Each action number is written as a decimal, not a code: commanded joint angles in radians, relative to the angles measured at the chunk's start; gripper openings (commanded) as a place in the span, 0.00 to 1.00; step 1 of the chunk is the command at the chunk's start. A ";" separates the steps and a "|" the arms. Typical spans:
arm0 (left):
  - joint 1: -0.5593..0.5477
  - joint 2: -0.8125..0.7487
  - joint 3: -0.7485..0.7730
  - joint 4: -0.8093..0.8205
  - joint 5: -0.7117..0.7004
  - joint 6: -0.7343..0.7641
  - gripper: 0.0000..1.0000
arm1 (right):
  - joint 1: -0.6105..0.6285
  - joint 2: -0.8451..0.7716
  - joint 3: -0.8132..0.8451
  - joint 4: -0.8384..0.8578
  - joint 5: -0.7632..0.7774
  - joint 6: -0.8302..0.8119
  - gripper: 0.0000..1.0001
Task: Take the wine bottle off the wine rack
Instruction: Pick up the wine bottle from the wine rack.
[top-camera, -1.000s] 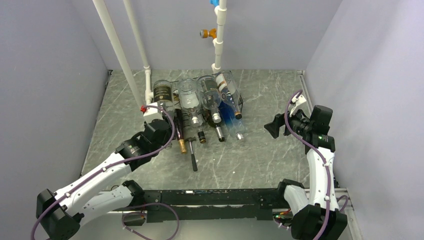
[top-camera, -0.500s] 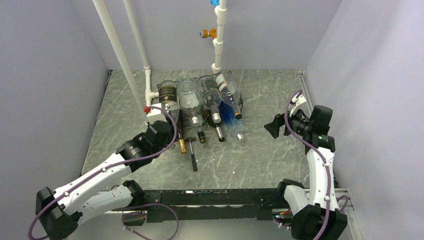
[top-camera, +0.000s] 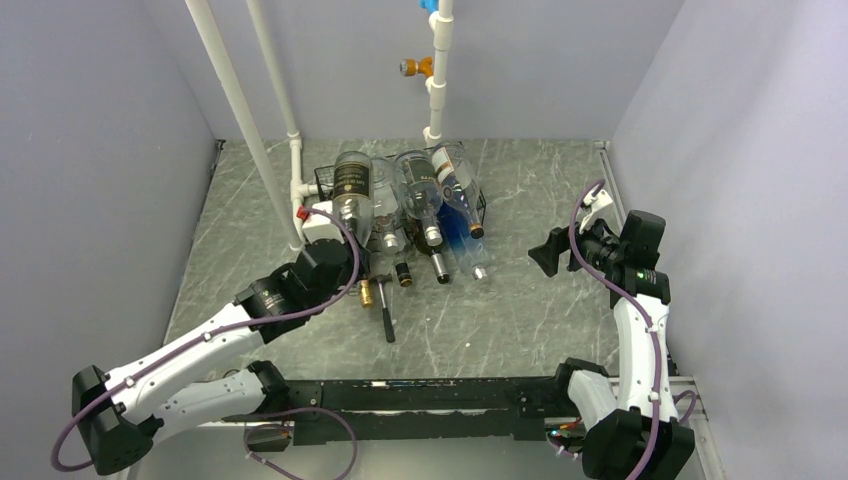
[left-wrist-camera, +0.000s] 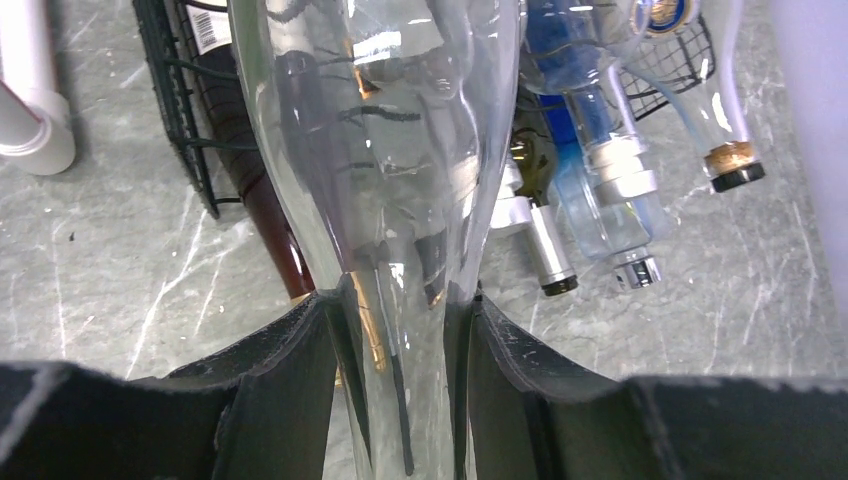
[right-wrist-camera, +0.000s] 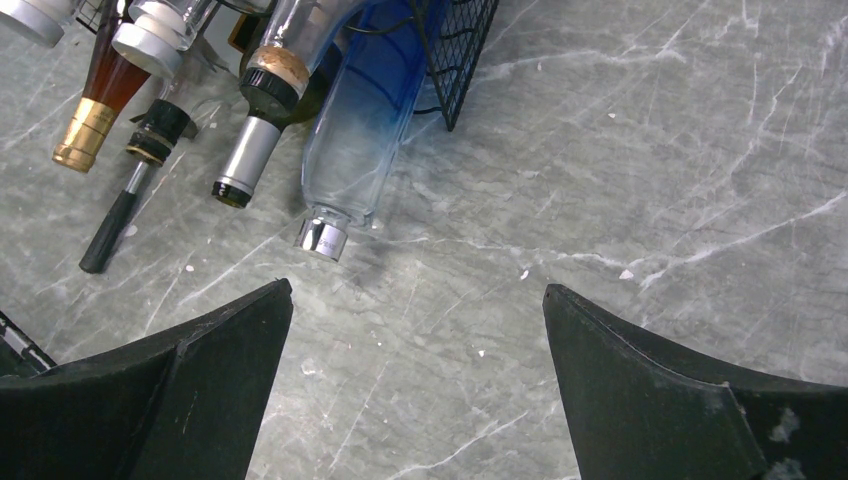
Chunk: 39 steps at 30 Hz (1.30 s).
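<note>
My left gripper is shut on the neck of a clear glass wine bottle. The top view shows this bottle carrying a dark label; it stands tilted, its base up and toward the back, over the left part of the black wire wine rack. Several other bottles lie in the rack with their necks pointing toward me. My right gripper hangs open over bare table, to the right of the rack, with nothing between its fingers.
White pipes rise just left of the rack, and another pipe with an orange valve stands behind it. A blue-tinted bottle and dark necks stick out of the rack's front. Grey walls enclose the marble table.
My left gripper has moved a little to the right with the bottle; the bottle's base has swung right and now overlaps the clear bottle beside it. The right arm has stayed still.
</note>
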 joint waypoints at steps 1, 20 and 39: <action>-0.018 -0.014 0.113 0.260 -0.044 0.040 0.00 | 0.003 -0.009 -0.001 0.036 -0.009 0.009 1.00; -0.098 0.085 0.186 0.362 0.030 0.053 0.00 | 0.003 -0.011 0.002 0.031 -0.016 0.009 1.00; -0.178 0.339 0.354 0.508 0.199 0.037 0.00 | -0.001 -0.047 0.024 -0.001 -0.138 -0.002 1.00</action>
